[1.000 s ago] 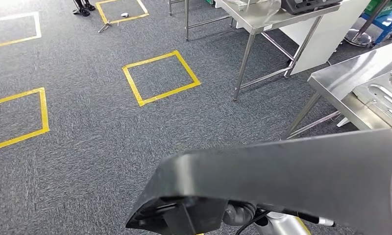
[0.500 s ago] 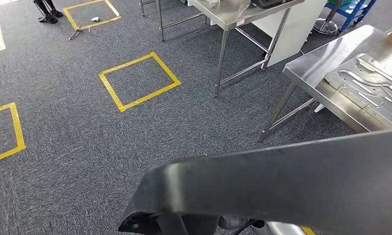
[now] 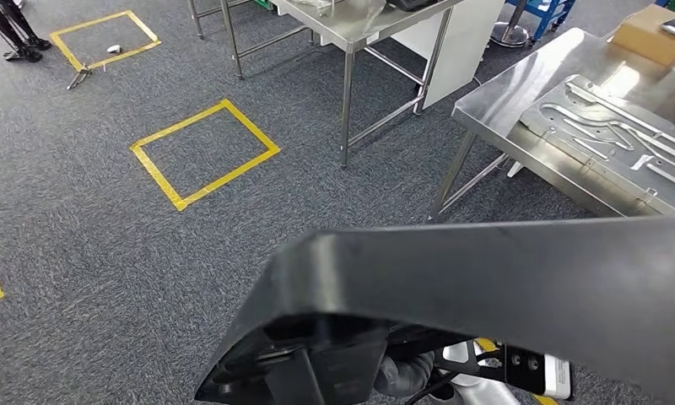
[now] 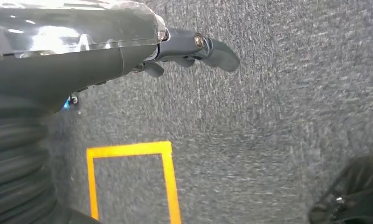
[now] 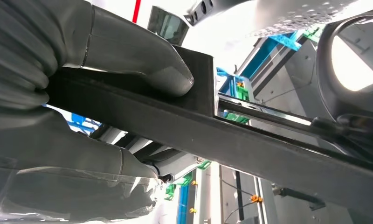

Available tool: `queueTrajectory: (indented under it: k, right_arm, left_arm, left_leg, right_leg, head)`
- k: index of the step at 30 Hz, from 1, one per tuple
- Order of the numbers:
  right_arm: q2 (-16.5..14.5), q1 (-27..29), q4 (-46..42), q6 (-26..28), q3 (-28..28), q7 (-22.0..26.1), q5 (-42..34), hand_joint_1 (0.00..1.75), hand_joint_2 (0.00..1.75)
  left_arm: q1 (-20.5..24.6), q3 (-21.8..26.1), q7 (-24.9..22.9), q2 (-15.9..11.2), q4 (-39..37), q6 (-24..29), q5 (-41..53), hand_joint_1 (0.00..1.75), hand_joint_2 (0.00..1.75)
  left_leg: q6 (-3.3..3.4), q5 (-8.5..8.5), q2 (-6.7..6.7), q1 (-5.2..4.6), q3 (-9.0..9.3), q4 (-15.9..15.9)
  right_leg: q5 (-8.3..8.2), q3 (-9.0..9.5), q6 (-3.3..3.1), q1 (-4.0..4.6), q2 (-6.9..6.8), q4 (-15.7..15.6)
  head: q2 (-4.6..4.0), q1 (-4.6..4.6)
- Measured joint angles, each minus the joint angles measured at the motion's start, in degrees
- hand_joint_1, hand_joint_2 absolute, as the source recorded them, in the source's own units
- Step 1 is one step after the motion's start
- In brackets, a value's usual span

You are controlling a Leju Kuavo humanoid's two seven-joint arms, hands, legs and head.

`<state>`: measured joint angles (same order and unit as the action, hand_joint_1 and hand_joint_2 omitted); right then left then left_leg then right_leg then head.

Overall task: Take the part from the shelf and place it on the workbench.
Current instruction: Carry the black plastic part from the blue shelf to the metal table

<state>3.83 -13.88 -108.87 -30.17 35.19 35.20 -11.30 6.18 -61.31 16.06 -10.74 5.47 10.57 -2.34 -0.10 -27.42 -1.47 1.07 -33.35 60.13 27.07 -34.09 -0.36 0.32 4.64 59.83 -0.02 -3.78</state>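
Carrying the part toward the workbench

The right hand (image 5: pixel 77 84) is clamping the long dark part (image 3: pixel 486 278), thumb on one face and fingers on the other, holding it low across the body, well short of the steel workbench (image 3: pixel 520 93). The left hand (image 4: pixel 184 46) is hanging over the carpet, seemingly holding nothing, though its fingers are partly hidden. Gripped at one spot, the long part could swing and strike the workbench edge.
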Motion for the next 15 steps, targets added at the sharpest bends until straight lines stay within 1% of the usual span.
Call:
queueTrajectory:
  k: [1, 2, 3, 4, 5, 6, 7, 8, 9, 10, 11, 12, 13, 14, 15]
  right_arm:
    - [0.0, 0.1, 0.0, 0.1, 0.0, 0.0, -0.1, 1.75, 1.75]
    - [0.0, 0.1, -0.1, 0.1, 0.0, 0.0, -0.1, 1.75, 1.75]
    - [0.0, 0.1, -0.1, 0.2, 0.1, 0.0, -0.1, 1.75, 1.75]
    - [0.0, 0.2, -0.1, 0.3, 0.2, 0.0, 0.0, 1.75, 1.75]
    - [0.0, 0.3, -0.1, 0.5, 0.3, 0.0, 0.1, 1.75, 1.75]
    - [0.0, 0.4, -0.1, 0.7, 0.4, 0.0, 0.2, 1.75, 1.75]
    - [0.0, 0.6, -0.1, 0.8, 0.5, 0.0, 0.3, 1.75, 1.75]
    - [0.0, 0.7, -0.1, 0.9, 0.6, 0.0, 0.4, 1.75, 1.75]
    - [0.0, 0.8, -0.1, 0.9, 0.6, 0.0, 0.5, 1.75, 1.75]
    - [0.0, 0.8, -0.1, 1.0, 0.7, 0.0, 0.6, 1.75, 1.75]
    - [0.0, 0.8, -0.2, 1.0, 0.7, 0.0, 0.7, 1.75, 1.75]
    - [0.0, 0.7, -0.2, 1.0, 0.7, 0.0, 0.7, 1.75, 1.75]
    - [0.0, 0.8, -0.3, 1.0, 0.7, 0.0, 0.7, 1.75, 1.75]
    - [0.0, 0.9, -0.3, 1.1, 0.7, 0.0, 0.8, 1.75, 1.75]
    - [0.0, 1.0, -0.3, 1.1, 0.7, 0.0, 0.8, 1.75, 1.75]
  left_arm:
    - [0.0, -0.1, -0.3, 0.1, 0.0, 0.3, 0.0, 0.0, 1.75]
    - [0.0, -0.2, -0.6, 0.1, 0.0, 0.5, 0.1, 0.0, 1.75]
    - [0.0, -0.2, -0.9, 0.1, 0.0, 0.7, 0.0, 0.0, 1.75]
    - [-0.1, -0.2, -1.0, 0.1, 0.0, 0.8, 0.0, 0.0, 1.75]
    - [-0.3, -0.2, -1.1, 0.1, 0.0, 0.8, 0.0, 0.0, 1.75]
    - [-0.5, -0.2, -1.1, 0.1, 0.0, 0.7, 0.0, 0.0, 1.75]
    - [-0.6, -0.2, -1.1, 0.2, 0.0, 0.7, 0.0, 0.0, 1.75]
    - [-0.6, -0.2, -1.1, 0.2, 0.0, 0.6, 0.0, 0.0, 1.75]
    - [-0.6, -0.2, -1.1, 0.3, 0.0, 0.6, 0.0, 0.0, 1.75]
    - [-0.6, -0.2, -1.1, 0.4, 0.0, 0.5, 0.0, 0.0, 1.75]
    - [-0.6, -0.2, -1.1, 0.5, 0.0, 0.5, 0.0, 0.0, 1.75]
    - [-0.6, -0.3, -1.0, 0.7, 0.0, 0.4, 0.0, 0.0, 1.75]
    - [-0.6, -0.3, -0.9, 0.8, 0.0, 0.3, 0.0, 0.0, 1.75]
    - [-0.6, -0.3, -0.7, 0.9, 0.0, 0.1, 0.0, 0.0, 1.75]
    - [-0.6, -0.3, -0.6, 0.9, 0.0, 0.1, 0.0, 0.0, 1.75]
  left_leg:
    - [0.35, 0.06, 0.33, -0.01, 0.01, -0.1]
    - [0.64, 0.11, 0.69, -0.01, 0.02, -0.1]
    - [0.84, 0.09, 1.06, -0.09, 0.01, -0.1]
    - [0.99, 0.03, 1.48, -0.21, -0.01, -0.1]
    - [1.09, -0.04, 1.96, -0.36, -0.02, -0.1]
    - [1.17, -0.13, 2.45, -0.52, 0.0, -0.1]
    - [1.24, -0.24, 2.93, -0.67, 0.08, -0.1]
    - [1.29, -0.36, 3.37, -0.82, 0.24, -0.1]
    - [1.31, -0.5, 3.78, -0.95, 0.49, -0.2]
    - [1.28, -0.64, 4.2, -1.06, 0.78, -0.3]
    - [1.18, -0.74, 4.59, -1.15, 1.0, -0.4]
    - [1.0, -0.79, 5.02, -1.18, 1.16, -0.6]
    - [0.8, -0.81, 5.51, -1.18, 1.27, -0.7]
    - [0.58, -0.8, 6.02, -1.2, 1.45, -1.0]
    - [0.33, -0.92, 6.29, -1.21, 1.68, -1.1]
  right_leg:
    - [0.59, -0.39, 0.22, -0.02, -0.63, 0.8]
    - [1.7, -1.21, 0.47, -0.06, -1.56, 2.7]
    - [3.35, -2.65, 0.68, -0.07, -2.72, 5.7]
    - [5.2, -4.61, 0.82, -0.09, -3.63, 9.5]
    - [6.64, -6.57, 0.84, -0.13, -4.08, 13.3]
    - [7.21, -7.97, 0.74, -0.13, -4.31, 15.9]
    - [6.65, -8.34, 0.5, -0.07, -4.39, 16.4]
    - [5.03, -7.47, 0.12, 0.07, -4.49, 14.4]
    - [2.8, -5.55, -0.43, 0.36, -4.93, 10.5]
    - [1.19, -3.39, -1.02, 0.83, -5.96, 6.4]
    - [0.08, -1.62, -1.57, 1.28, -6.95, 2.8]
    - [-0.37, -0.56, -2.0, 1.71, -7.68, 0.6]
    - [-0.2, -0.27, -2.24, 1.98, -7.93, -0.2]
    - [-0.35, -0.24, -2.43, 2.06, -7.43, -0.7]
    - [-0.64, 0.08, -2.44, 1.83, -6.85, -1.2]
  head:
    - [0.0, -0.01]
    - [0.0, -0.01]
    - [0.0, 0.0]
    - [0.0, 0.0]
    - [0.0, 0.0]
    - [0.0, 0.0]
    - [0.0, 0.0]
    - [0.0, 0.0]
    - [0.0, 0.0]
    - [0.0, 0.0]
    - [0.0, 0.0]
    - [0.0, 0.0]
    - [0.0, 0.0]
    - [0.0, 0.0]
    - [0.0, 0.0]
